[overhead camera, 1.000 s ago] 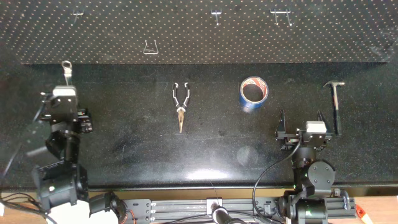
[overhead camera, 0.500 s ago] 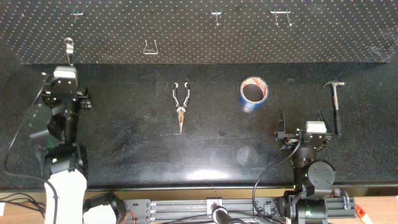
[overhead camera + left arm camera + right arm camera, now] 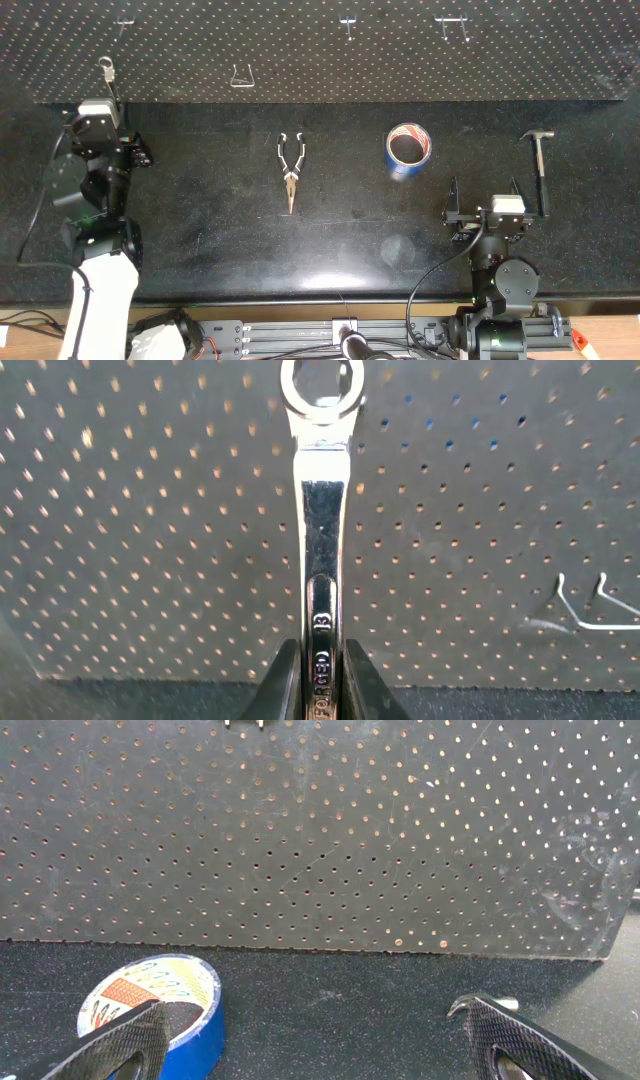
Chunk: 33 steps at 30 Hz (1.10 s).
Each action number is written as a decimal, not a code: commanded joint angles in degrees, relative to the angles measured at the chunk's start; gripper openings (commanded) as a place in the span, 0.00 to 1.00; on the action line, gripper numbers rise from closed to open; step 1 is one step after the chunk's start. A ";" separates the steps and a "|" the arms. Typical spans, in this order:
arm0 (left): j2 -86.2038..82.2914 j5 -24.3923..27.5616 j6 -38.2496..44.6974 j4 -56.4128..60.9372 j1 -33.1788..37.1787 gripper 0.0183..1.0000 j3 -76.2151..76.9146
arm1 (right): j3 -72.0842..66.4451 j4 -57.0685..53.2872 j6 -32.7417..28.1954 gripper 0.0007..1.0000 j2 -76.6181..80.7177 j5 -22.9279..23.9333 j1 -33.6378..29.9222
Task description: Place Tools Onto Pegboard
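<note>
My left gripper is shut on a chrome combination wrench, held upright with its ring end against the lower left of the pegboard. In the left wrist view the fingers clamp the shaft, and a wire hook shows off to one side. Needle-nose pliers, a roll of blue tape and a small hammer lie on the black table. My right gripper rests open near the front right, and in its own view the tape lies ahead.
Wire hooks hang on the pegboard: a hook at top left, a triangular one, a hook at top centre and a double one. The black table spreads between the arms.
My left arm has carried the wrench up the view, from over the table's back edge onto the pegboard. The right arm has kept still.
</note>
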 commanded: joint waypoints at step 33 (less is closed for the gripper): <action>6.84 -3.06 2.60 -0.22 -4.24 0.01 9.20 | -0.11 -0.31 1.07 0.95 -0.46 -0.72 -0.24</action>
